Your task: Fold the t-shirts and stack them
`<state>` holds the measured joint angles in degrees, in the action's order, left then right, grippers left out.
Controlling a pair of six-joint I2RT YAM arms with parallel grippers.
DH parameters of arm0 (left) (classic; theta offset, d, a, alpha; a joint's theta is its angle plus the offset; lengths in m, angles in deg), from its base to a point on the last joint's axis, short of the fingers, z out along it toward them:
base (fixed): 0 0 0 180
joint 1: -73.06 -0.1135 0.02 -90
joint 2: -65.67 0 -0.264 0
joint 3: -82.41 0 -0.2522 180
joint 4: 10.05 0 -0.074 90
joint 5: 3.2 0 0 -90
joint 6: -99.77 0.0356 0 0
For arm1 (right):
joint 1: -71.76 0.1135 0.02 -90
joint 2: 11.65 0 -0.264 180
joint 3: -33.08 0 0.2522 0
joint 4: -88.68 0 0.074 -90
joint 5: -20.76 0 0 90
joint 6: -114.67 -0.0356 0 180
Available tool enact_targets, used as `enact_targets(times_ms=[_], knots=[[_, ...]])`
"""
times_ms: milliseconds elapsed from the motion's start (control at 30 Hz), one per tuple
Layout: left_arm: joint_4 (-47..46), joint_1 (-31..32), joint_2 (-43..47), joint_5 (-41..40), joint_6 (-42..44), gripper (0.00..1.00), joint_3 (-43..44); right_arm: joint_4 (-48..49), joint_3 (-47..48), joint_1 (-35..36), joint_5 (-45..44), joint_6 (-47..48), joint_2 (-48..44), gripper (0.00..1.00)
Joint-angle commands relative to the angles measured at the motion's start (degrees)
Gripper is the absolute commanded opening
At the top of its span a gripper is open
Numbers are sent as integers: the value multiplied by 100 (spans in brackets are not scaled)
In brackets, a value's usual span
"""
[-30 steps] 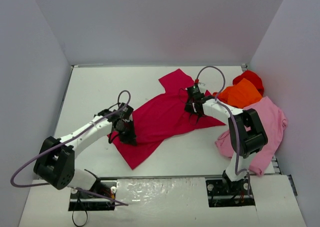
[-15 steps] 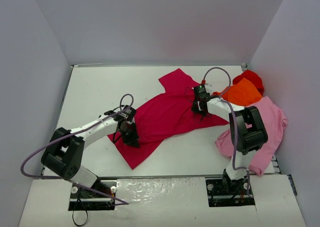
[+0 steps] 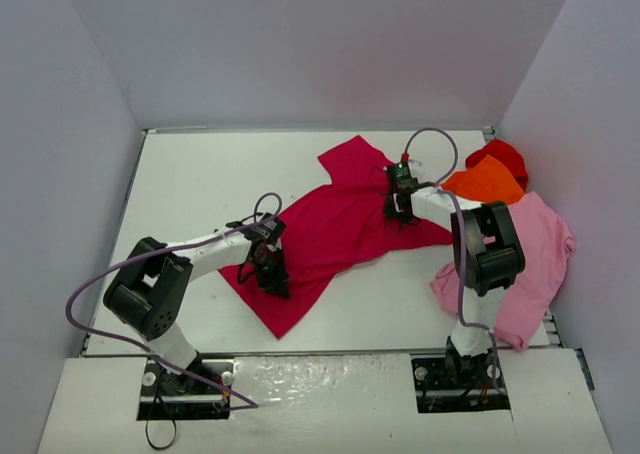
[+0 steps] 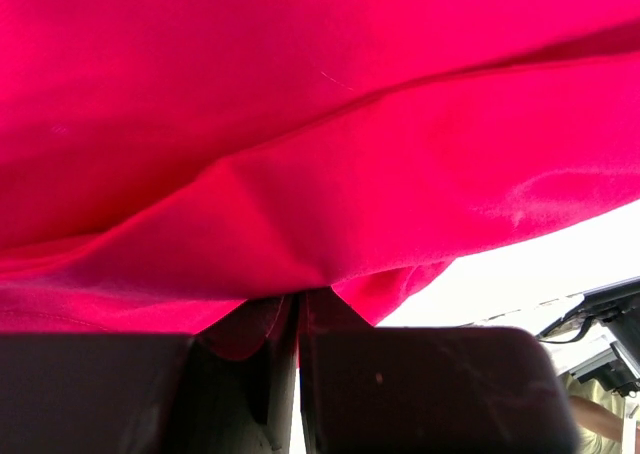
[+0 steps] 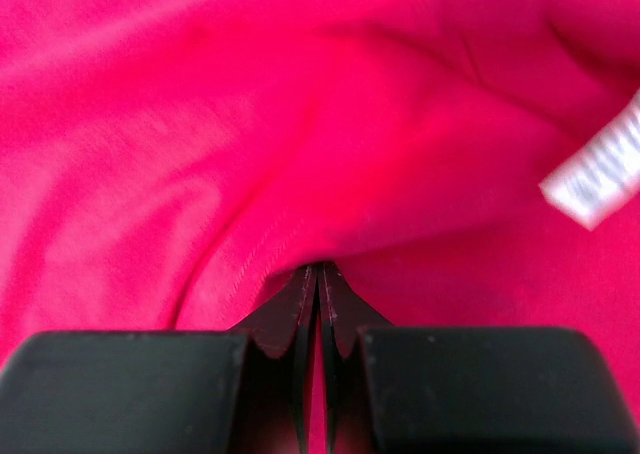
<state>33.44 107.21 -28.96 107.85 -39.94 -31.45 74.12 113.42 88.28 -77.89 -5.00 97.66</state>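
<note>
Pinching the crimson t-shirt (image 3: pixel 330 229) with left tool (image 3: pixel 273 276) at eight o'clock and right tool (image 3: pixel 399 210) at two, both clamped shut on cloth, we can stretch it flat.

Up close, the red shirt (image 5: pixel 300 124) fills nearly everything, its cloth rumpled into soft ridges and shallow creases. At the bottom, the right gripper (image 5: pixel 318 274) has its two dark fingers (image 5: pixel 285 314) pressed together, with only a thin line between them. A fold of the cloth is pinched at their tips and puckers upward from there. A small white tag (image 5: pixel 600 179) shows at the right edge, tilted, lying on the shirt.
</note>
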Motion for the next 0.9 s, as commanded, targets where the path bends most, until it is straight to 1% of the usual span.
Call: enact_targets(times_ms=[0, 167, 267, 500, 700, 733, 867], knots=[[-299, 141, -143, -286, -71, 0, -46, 304, 741, -45, -89, 244, 383, 0], [-188, 165, -19, -358, -39, 0, -60, 336, 1392, -162, -99, 487, 880, 0], [-71, 180, 53, -434, 22, 0, -107, 343, 1800, -378, 37, 595, 1150, 0], [77, 180, 93, -559, 146, 0, -228, 352, 2396, -1034, 381, 911, 1427, 0], [141, 180, 168, -588, 178, 0, -356, 395, 2774, -1686, 404, 987, 1628, 0], [152, 180, 191, -595, 173, 0, -372, 449, 2808, -1848, 448, 980, 1642, 0], [230, 180, 326, -616, 194, 0, -399, 834, 3014, -2073, 873, 1008, 1813, 0]])
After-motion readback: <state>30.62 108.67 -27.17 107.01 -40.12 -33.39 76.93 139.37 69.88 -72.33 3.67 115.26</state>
